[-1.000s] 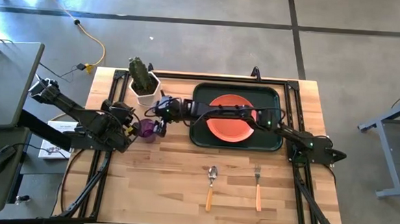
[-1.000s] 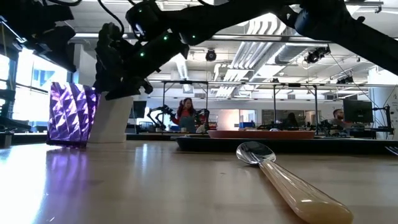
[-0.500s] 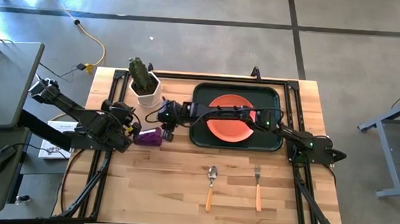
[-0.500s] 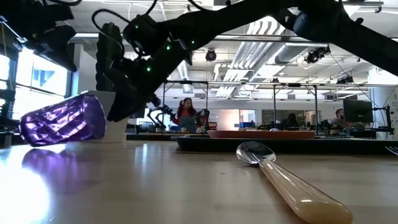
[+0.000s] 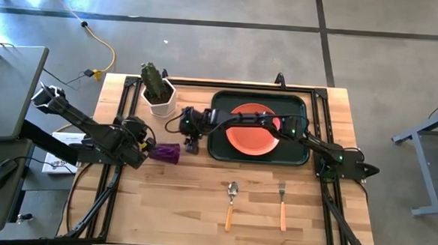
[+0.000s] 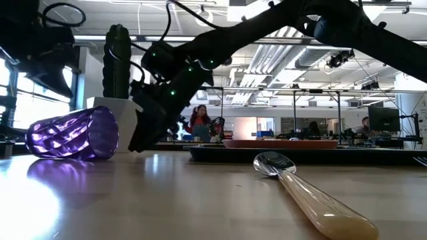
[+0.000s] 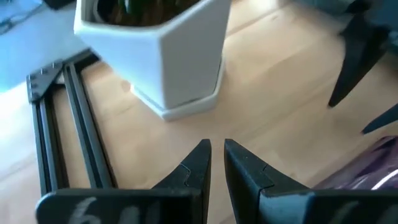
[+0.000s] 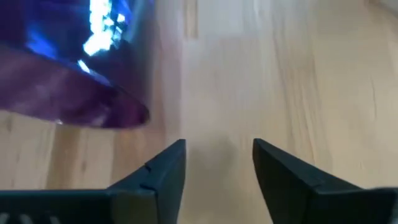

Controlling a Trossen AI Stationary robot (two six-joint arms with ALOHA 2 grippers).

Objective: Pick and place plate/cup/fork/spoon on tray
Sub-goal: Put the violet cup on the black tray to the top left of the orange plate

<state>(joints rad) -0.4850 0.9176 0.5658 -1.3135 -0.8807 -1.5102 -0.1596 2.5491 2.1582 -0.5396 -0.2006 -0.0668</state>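
Note:
The purple cup (image 5: 166, 153) lies on its side on the table left of the tray, its wide mouth (image 6: 110, 133) toward the table's right. My left gripper (image 5: 144, 145) is shut and stands at the cup's narrow end; the cup shows beside its fingers in the left wrist view (image 7: 367, 171). My right gripper (image 5: 191, 143) is open and empty, low over the table just right of the cup's mouth (image 8: 74, 81). The orange-red plate (image 5: 252, 129) lies in the dark green tray (image 5: 219, 149). The spoon (image 5: 230, 202) and the fork (image 5: 281, 204) lie on the table near the front edge. My left gripper stands close beside the cup's narrow end (image 7: 348, 177) with shut fingers. I cannot tell whether it touches the cup.
A white pot with a green cactus (image 5: 158, 89) stands at the far left, just behind both grippers. Bare wood lies between the cup and the spoon. The spoon's handle end is close to the low camera.
The cup has tipped over from upright onto its side, its mouth now toward the table's right. My right gripper has moved away from the cup toward the table's right and near edge and has come lower.

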